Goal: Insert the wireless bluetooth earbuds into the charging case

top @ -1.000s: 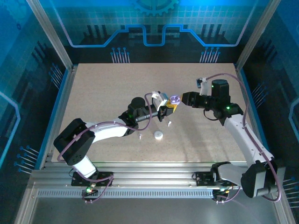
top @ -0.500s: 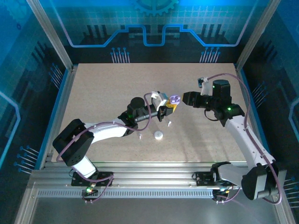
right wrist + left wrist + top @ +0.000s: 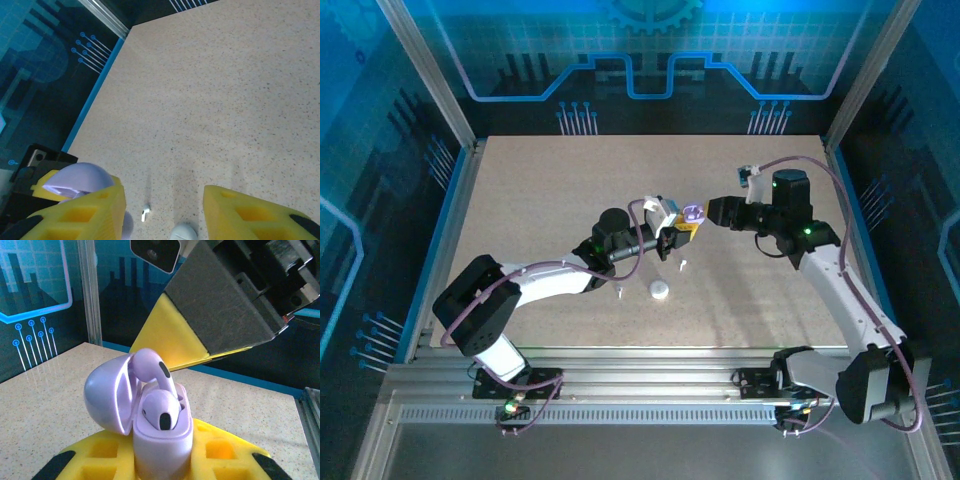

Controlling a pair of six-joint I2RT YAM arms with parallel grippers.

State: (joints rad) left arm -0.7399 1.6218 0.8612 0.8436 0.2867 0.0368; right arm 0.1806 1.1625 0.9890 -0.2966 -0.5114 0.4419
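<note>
We hold the case open
Our left tool (image 3: pixel 681 230) clamps the charging case (image 3: pixel 162 442), purple earbuds (image 3: pixel 161 412) in it; our right tool (image 3: pixel 164 207) hovers beside, jaws apart, empty; white earbuds (image 3: pixel 684 265) lie on the counter (image 3: pixel 540 200).

Glossy lilac plastic gleams on the charging case (image 3: pixel 107 390); the earbuds (image 3: pixel 160 410) are smooth and shiny too. Yellow pads (image 3: pixel 220 450) look matt; the counter (image 3: pixel 40 405) is speckled and matt.

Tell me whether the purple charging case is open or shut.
Open: the lid of the purple charging case is swung back, exposing purple earbuds inside.
</note>
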